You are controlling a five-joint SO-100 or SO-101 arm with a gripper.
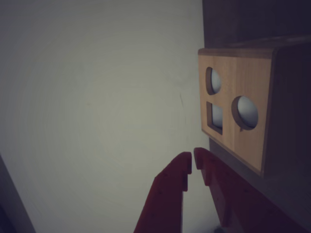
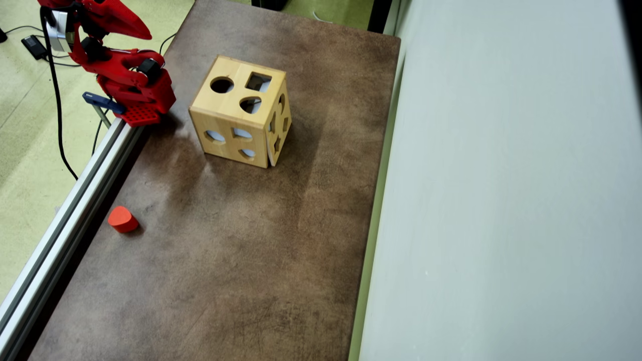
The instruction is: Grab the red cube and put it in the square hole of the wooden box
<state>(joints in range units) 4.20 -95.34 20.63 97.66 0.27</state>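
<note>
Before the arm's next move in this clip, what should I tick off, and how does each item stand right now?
1. Red cube located: not ok; neither view shows it.
2. End effector empty: ok; jaws shut on nothing in the wrist view.
3. Wooden box standing flat: ok.
4. Square hole facing up and unblocked: ok.
5. Orange-red rounded block clear of the box: ok; it lies well apart.
6. Red cube already inside the box: cannot tell.
</note>
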